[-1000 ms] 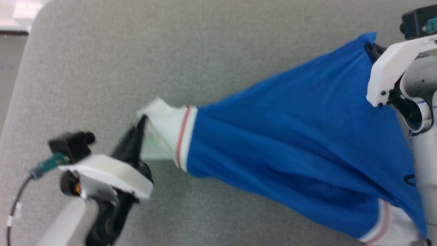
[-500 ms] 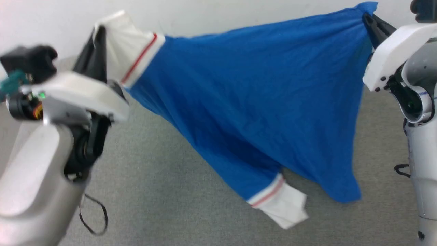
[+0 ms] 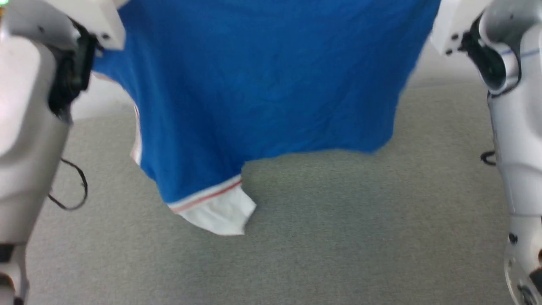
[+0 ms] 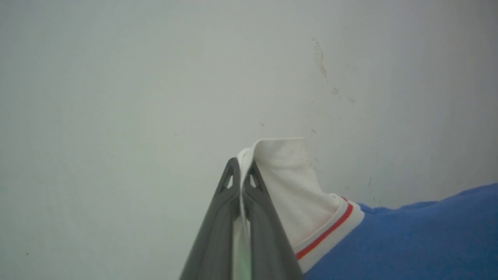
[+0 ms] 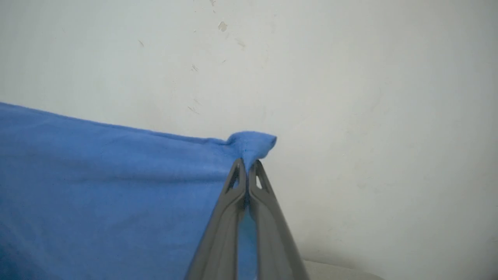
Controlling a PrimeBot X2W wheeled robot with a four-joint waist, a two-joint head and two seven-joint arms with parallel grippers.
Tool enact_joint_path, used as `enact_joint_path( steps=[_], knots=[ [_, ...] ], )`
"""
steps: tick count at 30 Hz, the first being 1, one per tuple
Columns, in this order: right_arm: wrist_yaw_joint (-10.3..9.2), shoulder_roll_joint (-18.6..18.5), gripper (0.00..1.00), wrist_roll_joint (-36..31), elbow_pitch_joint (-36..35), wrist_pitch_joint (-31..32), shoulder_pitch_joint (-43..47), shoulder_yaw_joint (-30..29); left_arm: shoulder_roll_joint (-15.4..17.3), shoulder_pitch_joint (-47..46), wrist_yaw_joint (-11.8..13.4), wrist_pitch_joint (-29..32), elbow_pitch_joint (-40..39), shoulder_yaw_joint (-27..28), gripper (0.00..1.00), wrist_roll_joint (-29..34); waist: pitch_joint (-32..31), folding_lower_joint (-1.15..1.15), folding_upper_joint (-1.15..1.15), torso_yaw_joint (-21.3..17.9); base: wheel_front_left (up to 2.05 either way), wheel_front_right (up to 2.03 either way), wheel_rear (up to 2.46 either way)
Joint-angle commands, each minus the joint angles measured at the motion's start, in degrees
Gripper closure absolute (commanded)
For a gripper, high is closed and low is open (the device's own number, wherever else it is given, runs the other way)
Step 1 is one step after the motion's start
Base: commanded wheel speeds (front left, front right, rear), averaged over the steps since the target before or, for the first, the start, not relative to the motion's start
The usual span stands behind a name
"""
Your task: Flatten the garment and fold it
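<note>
Both arms just swung up: garment (image 3: 262, 84) hangs spread above the grey table (image 3: 338, 237), left gripper (image 4: 242, 171) pinching white sleeve (image 4: 288, 182), right gripper (image 5: 247, 167) pinching blue corner (image 5: 253, 144), so probably ready to lay flat.

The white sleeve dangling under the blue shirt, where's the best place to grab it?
Probably the white sleeve at its loose end, below the red stripe, coming from underneath on the robot's side: it hangs free as the lowest part of the garment, nothing crowding it.

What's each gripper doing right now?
Left gripper: shut on the garment, at a white sleeve.
Right gripper: shut on the garment, at a blue corner.
</note>
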Motion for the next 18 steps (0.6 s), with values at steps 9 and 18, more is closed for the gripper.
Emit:
enact_joint_path(
  steps=[9, 18],
  knots=[
    [-0.11, 2.1, 1.00, -5.5, 9.4, -3.4, -10.9, -1.4, 0.4, -13.1, -2.1, -0.6, 9.5, -0.3, 1.00, 3.3, 5.9, 0.01, 0.00, -3.2, 0.00, 0.00, 0.00],
    [-0.11, 3.3, 1.00, -11.0, 14.4, -7.8, -20.5, -5.3, -1.6, -23.7, -3.0, -6.2, 12.8, 1.0, 1.00, 4.6, 17.3, 0.01, 0.00, -3.3, 0.00, 0.00, 0.00]
  ],
)
